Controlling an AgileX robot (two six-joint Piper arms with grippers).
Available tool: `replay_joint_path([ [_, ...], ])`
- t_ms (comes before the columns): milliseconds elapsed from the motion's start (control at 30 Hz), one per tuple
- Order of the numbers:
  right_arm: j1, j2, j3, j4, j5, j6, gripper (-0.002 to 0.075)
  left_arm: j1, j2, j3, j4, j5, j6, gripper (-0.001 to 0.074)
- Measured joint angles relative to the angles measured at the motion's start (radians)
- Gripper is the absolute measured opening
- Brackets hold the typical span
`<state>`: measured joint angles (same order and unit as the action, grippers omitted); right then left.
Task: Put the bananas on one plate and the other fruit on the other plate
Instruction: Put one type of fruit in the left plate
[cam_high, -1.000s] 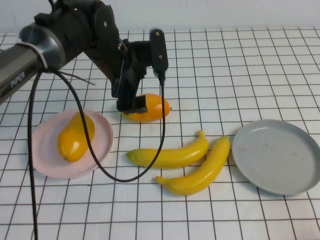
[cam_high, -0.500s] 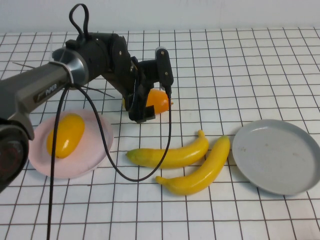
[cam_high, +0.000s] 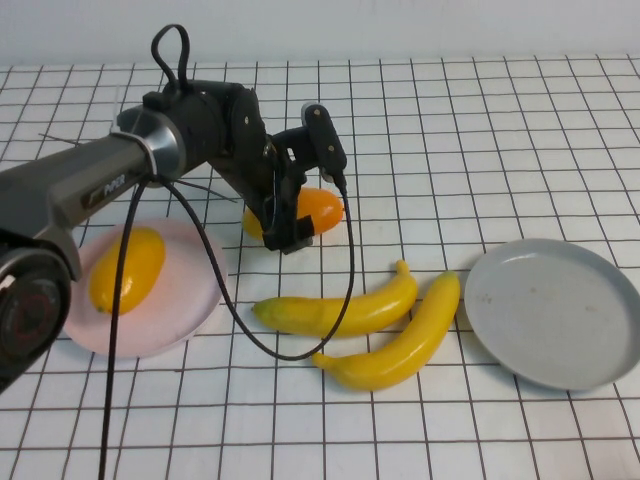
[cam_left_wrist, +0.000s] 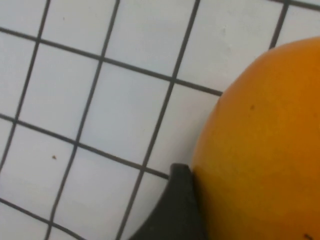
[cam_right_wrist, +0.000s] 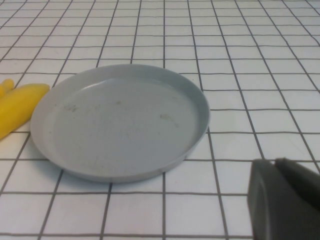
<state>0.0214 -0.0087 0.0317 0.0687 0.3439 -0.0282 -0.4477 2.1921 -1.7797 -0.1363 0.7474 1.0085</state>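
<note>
White grid table (cam_high: 500, 140), left hand (cam_high: 290, 222) on orange fruit (cam_high: 318, 210), grip unclear, right hand (cam_right_wrist: 285, 200) by grey plate (cam_right_wrist: 120, 125), unclear.

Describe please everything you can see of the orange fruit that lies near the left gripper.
The orange fruit is a plump oval, deep orange, smooth and glossy like plastic, with tiny dark specks in the left wrist view. It lies on the checked table, not on a plate, beyond the bananas and beside the pink plate. The left gripper is down at it, hiding its middle part; one dark finger touches its side. The right gripper is near the grey plate.
</note>
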Motion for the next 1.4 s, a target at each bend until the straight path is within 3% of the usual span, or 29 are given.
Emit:
replay_joint_path([
  [100, 0.0, 0.0, 0.0, 0.0, 0.0, 0.0, -0.0016, 0.0, -0.012, 0.0, 0.0, 0.026, -0.073, 0.0539],
  [500, 0.0, 0.0, 0.0, 0.0, 0.0, 0.0, -0.0016, 0.016, -0.116, -0.125, 0.069, 0.454, -0.521, 0.0534],
  [900, 0.0, 0.0, 0.0, 0.0, 0.0, 0.0, -0.0016, 0.069, -0.205, 0.145, 0.15, 0.471, -0.803, 0.0534],
  [1267, 0.0, 0.0, 0.0, 0.0, 0.0, 0.0, -0.0016, 0.174, -0.205, 0.248, 0.037, 0.405, -0.815, 0.0538],
  [1400, 0.0, 0.0, 0.0, 0.0, 0.0, 0.0, -0.0016, 0.198, -0.211, 0.25, 0.019, 0.405, -0.779, 0.065],
])
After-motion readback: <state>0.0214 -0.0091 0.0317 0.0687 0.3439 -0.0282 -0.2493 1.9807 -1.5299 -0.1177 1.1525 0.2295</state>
